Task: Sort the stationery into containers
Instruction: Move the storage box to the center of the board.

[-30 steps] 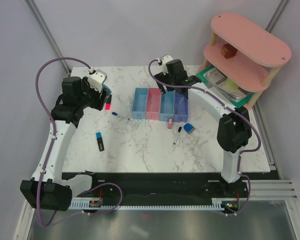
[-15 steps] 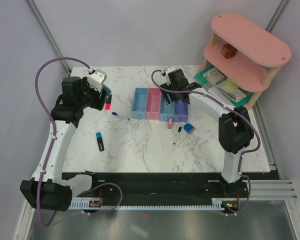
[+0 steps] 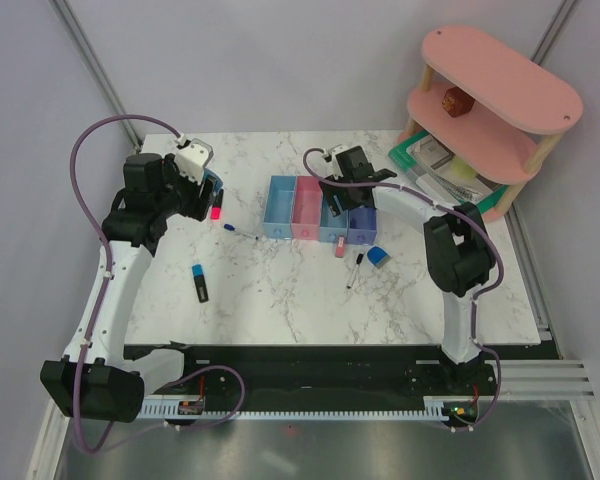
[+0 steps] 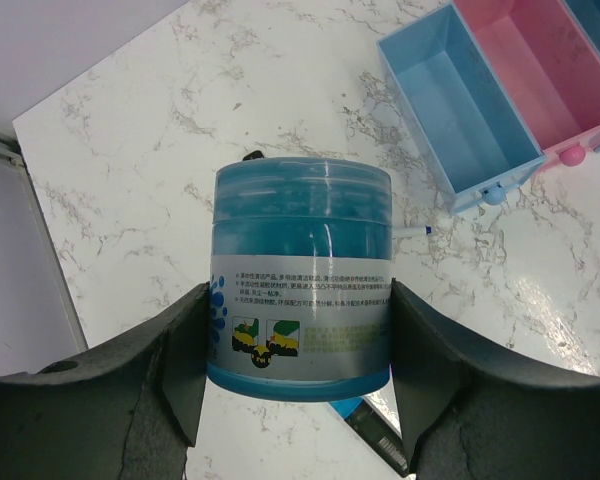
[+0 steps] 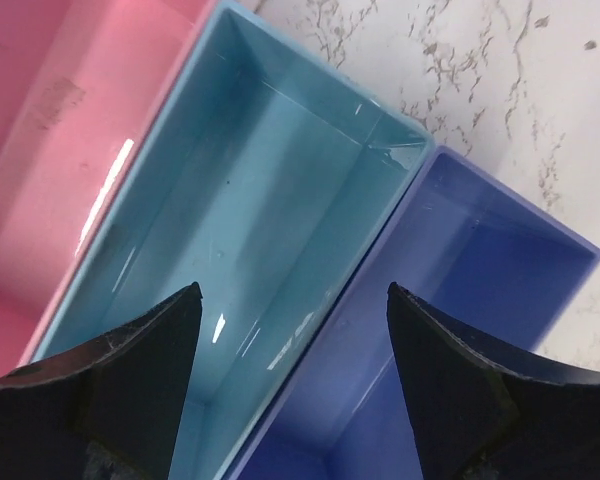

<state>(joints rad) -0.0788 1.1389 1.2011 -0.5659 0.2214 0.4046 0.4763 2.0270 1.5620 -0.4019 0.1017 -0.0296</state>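
Observation:
My left gripper (image 3: 208, 190) is shut on a round blue jar with a white label, held above the table's left side; the fingers (image 4: 185, 370) press its two sides. A pink highlighter (image 3: 216, 210), a thin pen (image 3: 242, 233) and a blue highlighter (image 3: 200, 282) lie near it. The four joined containers (image 3: 279, 207) stand mid-table. My right gripper (image 5: 295, 340) hangs open and empty over the wall between the blue bin (image 5: 250, 200) and the violet-blue bin (image 5: 480, 270). A pink eraser (image 3: 339, 247), another pen (image 3: 355, 270) and a blue cube (image 3: 378, 257) lie in front of the bins.
A pink two-tier shelf (image 3: 500, 90) stands at the back right with a small brown block (image 3: 455, 100) on its lower level. A green-rimmed tray (image 3: 412, 152) lies under it. The light blue bin (image 4: 450, 110) and pink bin (image 4: 540, 70) show in the left wrist view.
My right gripper has come forward from the bins' far end to over the blue and violet-blue bins, and its jaws narrowed a little. The left arm and jar have not moved.

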